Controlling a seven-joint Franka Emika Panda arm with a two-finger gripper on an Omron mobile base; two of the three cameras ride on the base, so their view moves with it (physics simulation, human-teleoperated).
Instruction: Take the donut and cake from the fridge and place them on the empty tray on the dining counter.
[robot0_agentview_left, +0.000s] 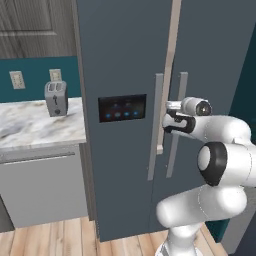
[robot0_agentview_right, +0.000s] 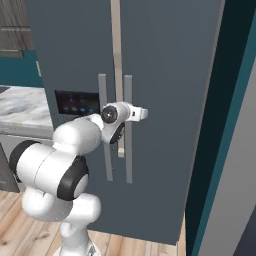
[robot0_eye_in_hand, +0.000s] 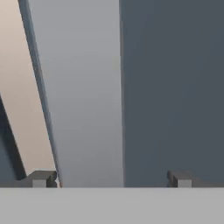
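Note:
The tall dark slate-blue fridge (robot0_agentview_left: 125, 60) stands in front of me with both doors shut, so the donut and cake are hidden. Two grey vertical handles flank the pale seam between the doors. My gripper (robot0_agentview_left: 169, 119) is at the right-hand handle (robot0_agentview_left: 179, 100), beside the black panel with blue lights (robot0_agentview_left: 122, 108). In the hand view the grey handle (robot0_eye_in_hand: 83, 96) fills only the left part of the space between my two fingertips (robot0_eye_in_hand: 41, 178), and the gripper (robot0_eye_in_hand: 111, 178) is open around it without touching it. From the right base view the gripper (robot0_agentview_right: 131, 117) sits at handle height. The tray and dining counter are out of view.
Left of the fridge is a marble counter (robot0_agentview_left: 30, 127) over grey cabinets, with a toaster (robot0_agentview_left: 56, 98) on it. A teal wall panel (robot0_agentview_right: 220, 150) stands close on the fridge's right. Wooden floor (robot0_agentview_left: 50, 240) lies below.

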